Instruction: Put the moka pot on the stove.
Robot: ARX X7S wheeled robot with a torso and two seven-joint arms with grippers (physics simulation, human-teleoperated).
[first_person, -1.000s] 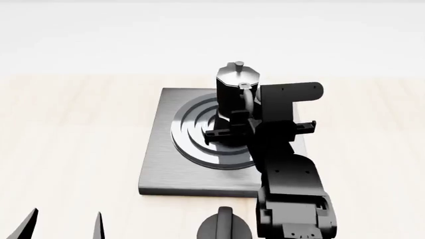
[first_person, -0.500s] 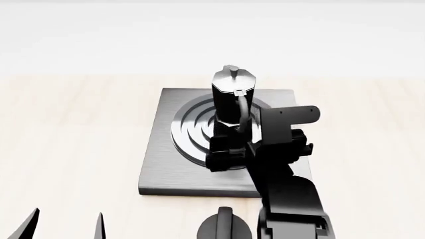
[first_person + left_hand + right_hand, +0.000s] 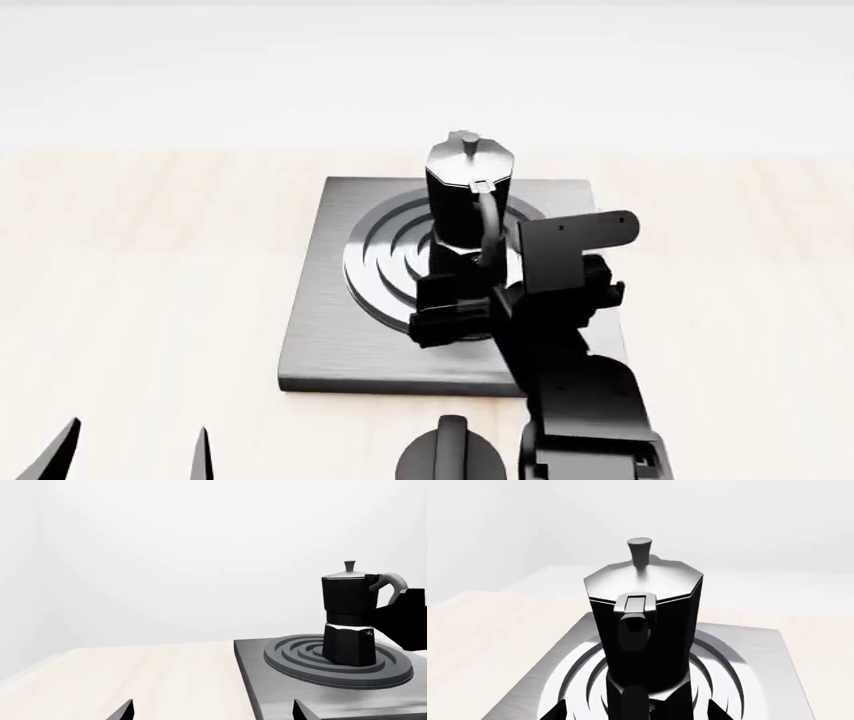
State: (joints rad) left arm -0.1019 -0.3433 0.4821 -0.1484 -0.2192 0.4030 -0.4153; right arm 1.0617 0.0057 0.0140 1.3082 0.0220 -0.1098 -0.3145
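From the left wrist view I see the moka pot (image 3: 349, 620) standing upright on the ring burner of the stove (image 3: 333, 680), long axis vertical, handle turned away from me toward the right arm; my left gripper (image 3: 212, 711) shows only two spread tips, holding nothing. I can read no writing.

On the head view my right gripper (image 3: 454, 305) sits just short of the pot's handle; I cannot tell its finger state here. A black knob (image 3: 451, 455) lies nearer me.

The right wrist view shows the handle facing the camera, both tips spread apart.

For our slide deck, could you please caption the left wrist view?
Moka pot standing upright on the stove's ring burner.
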